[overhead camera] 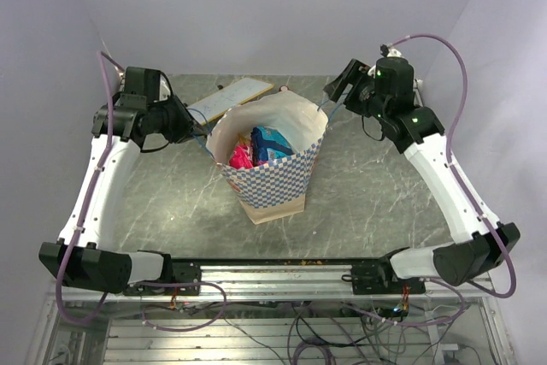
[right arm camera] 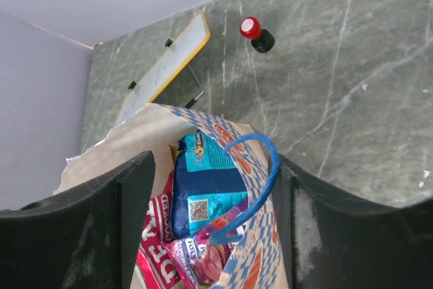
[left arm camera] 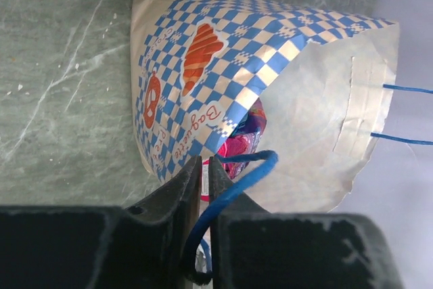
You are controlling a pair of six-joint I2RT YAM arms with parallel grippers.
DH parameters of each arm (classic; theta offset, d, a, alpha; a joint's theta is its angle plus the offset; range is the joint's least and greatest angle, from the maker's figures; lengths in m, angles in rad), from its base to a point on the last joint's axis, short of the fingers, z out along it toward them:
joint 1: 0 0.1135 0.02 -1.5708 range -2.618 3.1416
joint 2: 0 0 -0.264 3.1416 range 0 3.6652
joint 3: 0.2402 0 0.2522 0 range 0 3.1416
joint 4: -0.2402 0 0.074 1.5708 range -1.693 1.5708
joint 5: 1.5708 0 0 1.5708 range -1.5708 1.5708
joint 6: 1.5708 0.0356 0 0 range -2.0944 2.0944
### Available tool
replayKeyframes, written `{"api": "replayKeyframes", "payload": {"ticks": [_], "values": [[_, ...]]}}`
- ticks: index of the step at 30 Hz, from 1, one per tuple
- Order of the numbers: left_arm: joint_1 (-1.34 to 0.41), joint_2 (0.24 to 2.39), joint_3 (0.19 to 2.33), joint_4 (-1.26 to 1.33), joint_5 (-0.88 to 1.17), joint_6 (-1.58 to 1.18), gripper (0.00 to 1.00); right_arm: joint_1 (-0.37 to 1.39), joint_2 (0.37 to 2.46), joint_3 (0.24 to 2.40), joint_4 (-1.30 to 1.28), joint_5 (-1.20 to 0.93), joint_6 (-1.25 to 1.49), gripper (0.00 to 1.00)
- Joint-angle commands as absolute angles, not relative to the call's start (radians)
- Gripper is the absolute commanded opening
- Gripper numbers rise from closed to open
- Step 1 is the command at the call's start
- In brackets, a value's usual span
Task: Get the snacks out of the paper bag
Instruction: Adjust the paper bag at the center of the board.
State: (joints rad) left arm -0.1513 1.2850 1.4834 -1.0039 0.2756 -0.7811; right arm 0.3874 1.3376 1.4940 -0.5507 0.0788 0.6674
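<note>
Left tool (left arm camera: 204, 168) was clamped down at the left rim of the paper bag (overhead camera: 273, 179). Its jaws were pressed nearly together, a blue cord handle was caught in the slot between them, and it looped across one finger before dropping down between the pair. A pinch on the bag's cord handle, then, not on any packet.

Over on the far side, the right tool (right arm camera: 215, 167) hung at the bag's right rear rim with its jaws spread wide and nothing held. The checkered rim and the second cord loop (right arm camera: 262, 160) stood in the gap between its fingers; whether either finger touched the paper, I could not tell.

And the bag? It stood upright in the middle of the grey-green marbled tabletop (overhead camera: 385, 185), mouth gaping open. The snacks (overhead camera: 256, 150) sat inside it: a blue packet (right arm camera: 206, 191) on end, a magenta-red packet (right arm camera: 159, 238) just beside it, and a pink-purple packet (right arm camera: 203, 258) tucked lower down, touching both.

Behind the bag, a flat white yellow-edged board (overhead camera: 231, 98) lay on the tabletop toward the left rear. A small red-and-black knob (right arm camera: 256, 34) stood near the board's end, apart from it and from the bag.
</note>
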Motion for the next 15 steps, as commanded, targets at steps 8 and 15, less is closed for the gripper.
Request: {"api": "replayKeyframes", "payload": {"ticks": [8,15], "values": [[-0.109,1.314,1.671,-1.058,0.288,-0.700,0.07,0.341,1.400,1.538,-0.474,-0.166,0.589,0.00],[-0.074,1.353,1.861,-1.163,0.234,-0.639,0.07,0.352,1.407,1.568,-0.392,-0.413,0.552,0.00]]}}
